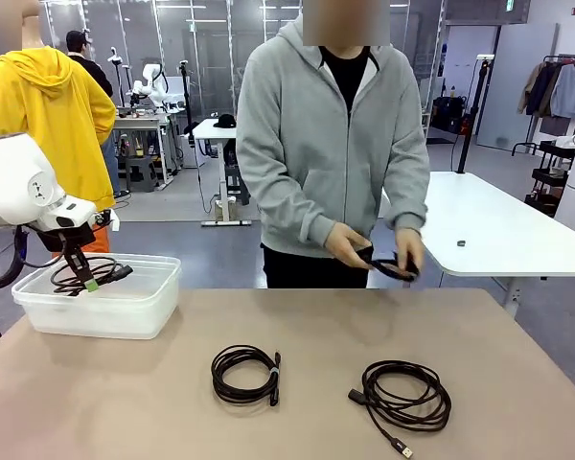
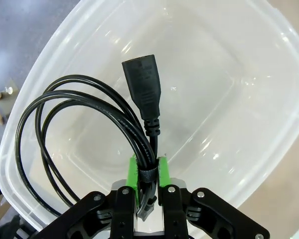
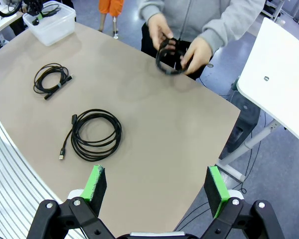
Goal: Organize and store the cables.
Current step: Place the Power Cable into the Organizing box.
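My left gripper (image 1: 89,284) (image 2: 148,172) is shut on a coiled black cable (image 2: 84,124) (image 1: 88,273) and holds it hanging over the clear plastic bin (image 1: 125,311) (image 2: 249,124). Its plug end (image 2: 144,94) points into the bin. Two more coiled cables lie on the tan table: one tied coil (image 1: 245,374) (image 3: 51,78) in the middle and a looser coil (image 1: 402,395) (image 3: 95,134) to the right. A person in a grey hoodie holds another coiled cable (image 1: 388,264) (image 3: 168,59) in both hands at the far edge. High above the table's right end, my right gripper (image 3: 157,186) stands open and holds nothing.
The bin sits at the table's left end. A white table (image 1: 517,225) (image 3: 284,64) stands behind on the right. A mannequin in a yellow hoodie (image 1: 53,115) stands behind the left arm.
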Robot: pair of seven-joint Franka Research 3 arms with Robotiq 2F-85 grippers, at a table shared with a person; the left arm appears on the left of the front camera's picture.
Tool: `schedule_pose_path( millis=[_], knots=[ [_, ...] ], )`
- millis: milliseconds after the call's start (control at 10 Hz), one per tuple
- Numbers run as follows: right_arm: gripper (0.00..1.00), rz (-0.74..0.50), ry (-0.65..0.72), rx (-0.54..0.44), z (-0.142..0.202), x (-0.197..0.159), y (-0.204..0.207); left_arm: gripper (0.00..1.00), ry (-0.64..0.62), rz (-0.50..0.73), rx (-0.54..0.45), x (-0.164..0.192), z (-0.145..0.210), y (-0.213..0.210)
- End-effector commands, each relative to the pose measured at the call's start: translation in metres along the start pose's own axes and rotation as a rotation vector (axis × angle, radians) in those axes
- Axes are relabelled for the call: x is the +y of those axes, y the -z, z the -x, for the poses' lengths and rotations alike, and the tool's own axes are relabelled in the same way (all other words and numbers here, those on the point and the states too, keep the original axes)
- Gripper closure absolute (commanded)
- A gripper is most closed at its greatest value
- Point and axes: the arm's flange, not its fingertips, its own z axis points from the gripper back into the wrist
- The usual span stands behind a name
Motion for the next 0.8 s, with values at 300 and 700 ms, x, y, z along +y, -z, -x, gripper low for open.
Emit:
schedule_pose_path(
  millis=[300, 700],
  knots=[
    [0.0, 0.002, -0.003, 0.002, 0.001, 0.0, -0.001, 0.82, -0.043, 0.057, 0.031, -0.01, 0.003, 0.019],
    [0.0, 0.002, -0.003, 0.002, 0.001, 0.0, -0.001, 0.56, -0.036, 0.037, 0.037, -0.012, 0.003, 0.02]
  ],
)
